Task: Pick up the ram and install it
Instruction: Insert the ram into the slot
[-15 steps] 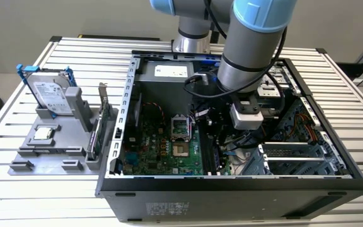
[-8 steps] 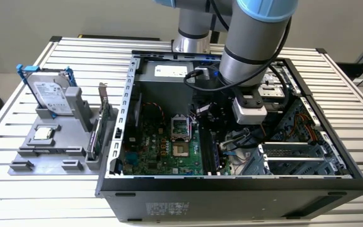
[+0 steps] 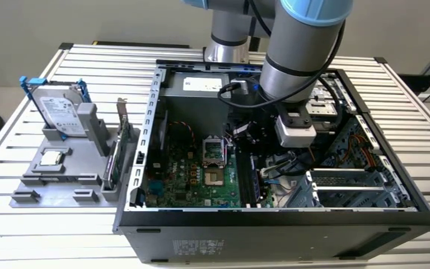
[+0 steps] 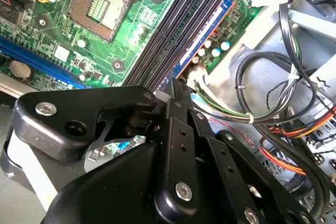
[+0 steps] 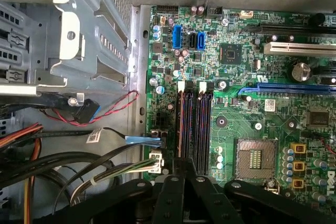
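Open computer case lying on a slatted table, with the arm reaching down into it from above. The gripper hangs low over the motherboard, at the near end of the 4 black memory slots, as both wrist views show. Its pincer is narrow: the 2 fingers run together to a single tip with no gap to be seen.

The ram stands on edge in the slot nearest the motherboard's edge, the edge that borders the bundle of cables. It shows as a thin blue strip running the length of that slot. The gripper's tip meets the end of the strip; whether it presses on the ram or merely stands just beside it cannot be told. In the first wrist view the ram lies in line with the fingertips.

The bare socket sits on the far side of the slots from the cables, also seen in the second wrist view.

Outside the case, at the exterior view's left, a grey tray on the table holds a hard drive upright, a small square chip lying flat, and a green card standing on edge next to the case wall
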`<state>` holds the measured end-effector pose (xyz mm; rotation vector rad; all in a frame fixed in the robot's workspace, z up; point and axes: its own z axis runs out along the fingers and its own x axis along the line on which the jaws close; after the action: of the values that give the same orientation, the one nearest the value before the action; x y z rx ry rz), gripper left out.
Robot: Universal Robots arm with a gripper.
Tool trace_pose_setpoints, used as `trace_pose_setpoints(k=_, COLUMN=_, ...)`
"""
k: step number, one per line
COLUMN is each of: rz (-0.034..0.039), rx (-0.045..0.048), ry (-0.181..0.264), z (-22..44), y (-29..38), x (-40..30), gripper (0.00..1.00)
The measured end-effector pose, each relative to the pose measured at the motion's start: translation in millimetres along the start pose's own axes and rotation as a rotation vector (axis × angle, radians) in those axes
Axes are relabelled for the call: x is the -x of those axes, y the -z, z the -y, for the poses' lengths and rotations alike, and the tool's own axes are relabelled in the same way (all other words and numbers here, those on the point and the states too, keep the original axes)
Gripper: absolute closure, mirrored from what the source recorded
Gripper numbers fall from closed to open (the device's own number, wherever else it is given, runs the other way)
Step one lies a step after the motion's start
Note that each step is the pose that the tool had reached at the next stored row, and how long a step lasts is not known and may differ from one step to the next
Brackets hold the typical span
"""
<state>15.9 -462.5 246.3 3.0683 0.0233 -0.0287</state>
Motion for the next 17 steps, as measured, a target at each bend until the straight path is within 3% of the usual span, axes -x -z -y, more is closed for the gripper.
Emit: trace_pose_setpoints(k=17, rz=-0.0002, rx=-0.0106, ry=0.0, z=0.0, y=0.0, x=0.2, gripper=1.0)
